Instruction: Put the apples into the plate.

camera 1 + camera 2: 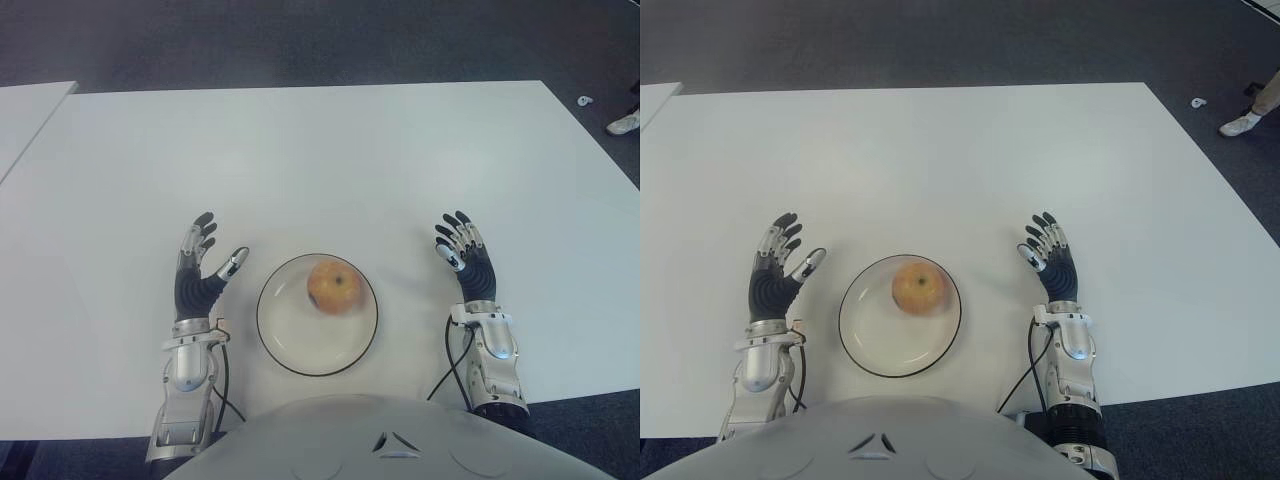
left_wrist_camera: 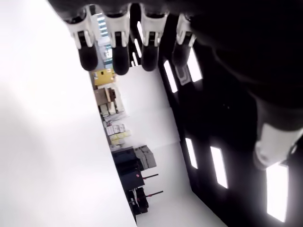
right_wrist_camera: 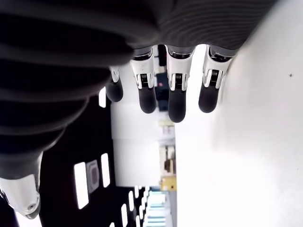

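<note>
Left eye view: white table (image 1: 320, 160) fills most of the scene, dark floor beyond its far edge. Near the robot's edge, centred, sits a white plate (image 1: 285, 340) with a thin dark rim. One apple (image 1: 334, 287), orange-red, lies inside the plate, toward its far right part. Left hand (image 1: 200, 270) shows just left of the plate, palm facing inward, fingers spread and straight, thumb angled toward the plate, holding nothing. Right hand (image 1: 465, 262) shows right of the plate, a little farther off, fingers extended and close together, also empty. Both wrist views confirm straight fingers (image 2: 120, 59) with nothing between them. A shoe (image 1: 625, 122) shows at the far right edge.
</note>
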Available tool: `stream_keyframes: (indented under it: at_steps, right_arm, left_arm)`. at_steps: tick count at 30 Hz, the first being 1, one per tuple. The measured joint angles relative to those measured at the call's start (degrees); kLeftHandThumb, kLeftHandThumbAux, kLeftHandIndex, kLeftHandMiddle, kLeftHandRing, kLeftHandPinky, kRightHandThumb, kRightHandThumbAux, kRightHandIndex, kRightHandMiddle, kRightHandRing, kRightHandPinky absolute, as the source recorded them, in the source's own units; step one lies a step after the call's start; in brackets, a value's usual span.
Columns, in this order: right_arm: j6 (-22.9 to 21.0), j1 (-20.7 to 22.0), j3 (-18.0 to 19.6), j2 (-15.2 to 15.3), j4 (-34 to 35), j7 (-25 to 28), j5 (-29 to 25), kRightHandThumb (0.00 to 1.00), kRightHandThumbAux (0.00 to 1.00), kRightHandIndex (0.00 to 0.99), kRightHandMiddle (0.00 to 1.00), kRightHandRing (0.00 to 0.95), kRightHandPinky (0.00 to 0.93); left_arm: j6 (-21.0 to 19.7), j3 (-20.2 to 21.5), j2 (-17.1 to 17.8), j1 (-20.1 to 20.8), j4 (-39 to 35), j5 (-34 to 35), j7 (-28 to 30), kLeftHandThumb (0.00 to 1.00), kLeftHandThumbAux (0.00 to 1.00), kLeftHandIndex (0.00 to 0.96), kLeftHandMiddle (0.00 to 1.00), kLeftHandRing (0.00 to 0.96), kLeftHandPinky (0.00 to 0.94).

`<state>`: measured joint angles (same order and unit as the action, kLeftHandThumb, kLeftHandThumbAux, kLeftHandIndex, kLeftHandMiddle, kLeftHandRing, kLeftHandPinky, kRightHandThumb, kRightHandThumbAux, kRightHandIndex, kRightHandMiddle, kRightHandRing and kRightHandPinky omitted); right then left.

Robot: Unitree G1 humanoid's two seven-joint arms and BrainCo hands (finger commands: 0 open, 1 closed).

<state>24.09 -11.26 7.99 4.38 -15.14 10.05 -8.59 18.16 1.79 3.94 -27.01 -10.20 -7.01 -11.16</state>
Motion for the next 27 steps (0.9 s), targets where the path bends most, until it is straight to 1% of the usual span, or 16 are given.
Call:
stream_keyframes:
  at_steps: [3,8,10,12,15,20,27]
  right_arm:
    - [0.20,0.00,0.00,-0.02,-0.05,0.00,0.02,0.207,0.590,0.070,0.144,0.166,0.198]
    - [1.22,0.01,-0.03,-0.04,-0.39,0.34,-0.03,0.214,0.584,0.069,0.143,0.163,0.190]
    - [1.62,0.01,-0.03,-0.02,-0.53,0.66,-0.08,0.214,0.579,0.073,0.144,0.165,0.199]
    - [1.89,0.00,-0.04,0.00,-0.61,0.85,-0.08,0.223,0.571,0.079,0.144,0.163,0.195]
    - [2.25,-0.08,-0.10,0.02,-0.62,0.85,0.10,0.226,0.566,0.085,0.148,0.163,0.192]
    - [2.39,-0.22,-0.17,0.05,-0.54,0.84,0.26,0.221,0.571,0.086,0.150,0.163,0.183]
    - [2.38,-0.32,-0.21,0.07,-0.40,0.95,0.10,0.210,0.574,0.078,0.140,0.150,0.171]
  left_arm:
    - [-1.60,-0.05,-0.73,0.08,-0.97,0.49,0.00,0.149,0.618,0.113,0.174,0.178,0.193]
    - [-4.68,-0.26,-1.98,0.27,-2.12,1.22,0.02,0.138,0.620,0.119,0.185,0.196,0.226]
    - [-5.66,-0.36,-2.47,0.26,-2.59,1.46,0.16,0.134,0.618,0.129,0.196,0.213,0.253]
    - [-6.75,-0.55,-3.06,0.24,-3.21,2.25,0.53,0.115,0.596,0.162,0.224,0.243,0.273]
    - [-9.37,-0.80,-4.37,0.00,-4.29,6.31,2.53,0.095,0.576,0.205,0.251,0.264,0.281]
    - [-13.05,-0.94,-5.61,-0.68,-5.49,11.31,5.48,0.083,0.562,0.226,0.263,0.267,0.265]
    - [-15.31,-1.15,-5.84,-0.99,-5.67,10.26,5.81,0.087,0.554,0.213,0.251,0.253,0.249]
